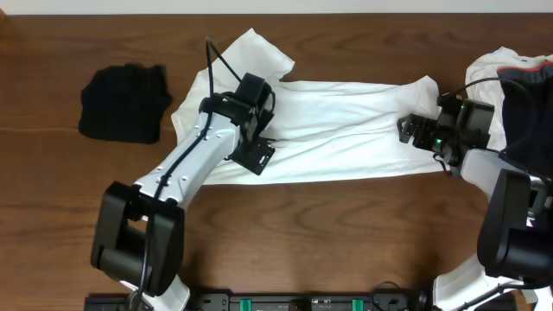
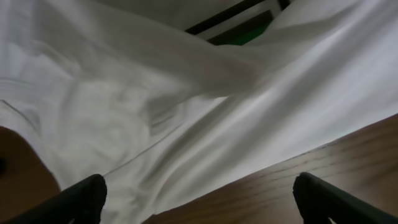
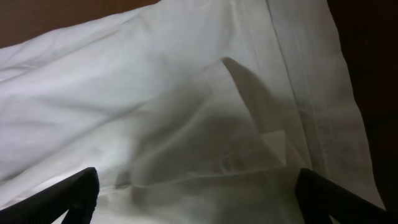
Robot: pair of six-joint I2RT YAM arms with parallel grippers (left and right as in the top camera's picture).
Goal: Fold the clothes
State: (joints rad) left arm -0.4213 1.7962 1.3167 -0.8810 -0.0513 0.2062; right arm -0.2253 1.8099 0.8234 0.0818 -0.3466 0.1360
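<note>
You are looking at the white T-shirt, which is lying across the middle of the table as a long band running left to right, with one sleeve sticking out toward the far edge. Its cloth is showing soft creases, and in the right wrist view a small flap is folding over near the stitched hem.

Your left gripper is hanging over the shirt's left part, close to its near edge. Its fingers are standing wide apart with only loose cloth and a strip of wood showing between them, so it is gripping nothing. Your right gripper is sitting at the shirt's right end, jaws likewise spread wide over the hem and clamping nothing. You cannot tell whether the right one's pads are touching the fabric.

Further out, a crumpled black garment is resting well apart on the left of the table. At the right edge, a white garment and a dark garment are lying heaped together.
</note>
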